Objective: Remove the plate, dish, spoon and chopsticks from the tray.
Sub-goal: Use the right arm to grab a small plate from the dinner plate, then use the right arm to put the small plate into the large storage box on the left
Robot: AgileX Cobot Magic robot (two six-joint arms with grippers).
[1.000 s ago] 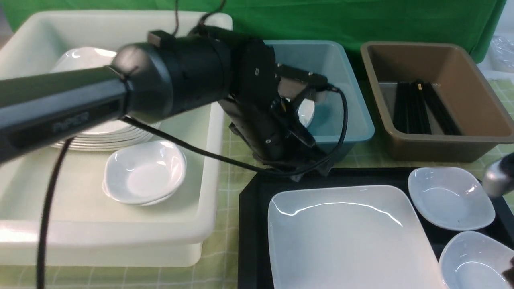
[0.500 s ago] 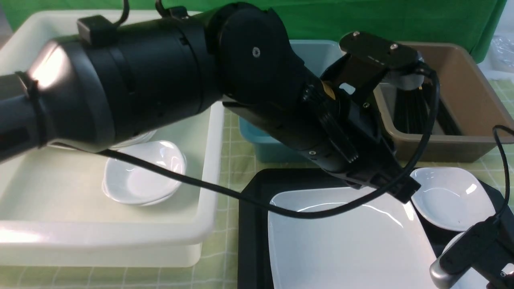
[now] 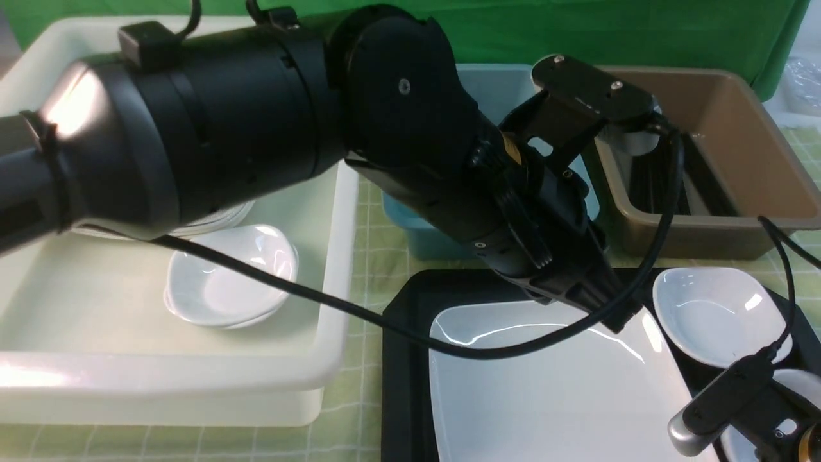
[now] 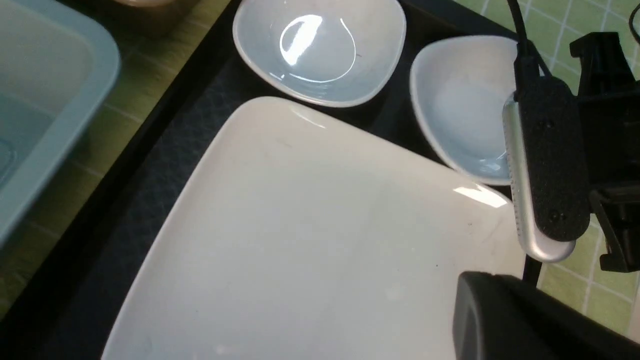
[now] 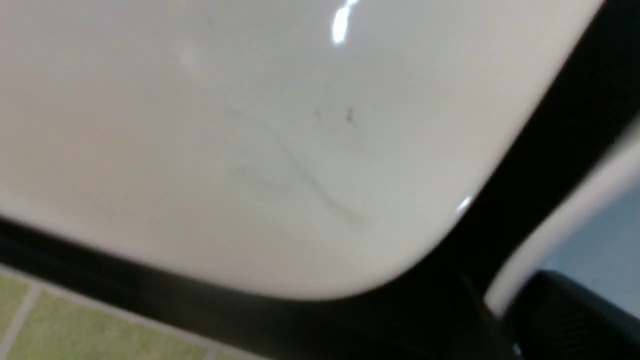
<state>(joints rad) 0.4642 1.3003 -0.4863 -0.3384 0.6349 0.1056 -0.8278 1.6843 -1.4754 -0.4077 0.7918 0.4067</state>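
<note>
The large white plate (image 3: 551, 398) (image 4: 310, 240) (image 5: 250, 125) lies on the black tray (image 3: 404, 333) (image 4: 150, 165). Two small white dishes sit at the tray's right: a far dish (image 3: 712, 314) (image 4: 320, 55) and a near dish (image 3: 798, 382) (image 4: 460, 110). My left gripper (image 3: 616, 314) hangs shut and empty well above the plate's far right corner. My right gripper (image 5: 500, 305) straddles the near dish's rim (image 5: 565, 215), closing on it. Black chopsticks (image 3: 702, 186) lie in the brown tub. The spoon is hidden.
A big white tub (image 3: 192, 385) at the left holds stacked plates and small dishes (image 3: 224, 276). A teal tub (image 3: 417, 237) and a brown tub (image 3: 750, 128) stand behind the tray. My left arm (image 3: 256, 128) spans the scene. My right wrist camera (image 3: 725, 401) hangs over the tray's right.
My left arm swung from the teal tub across to the plate's far right corner and shut. My right arm came down onto the near dish.
</note>
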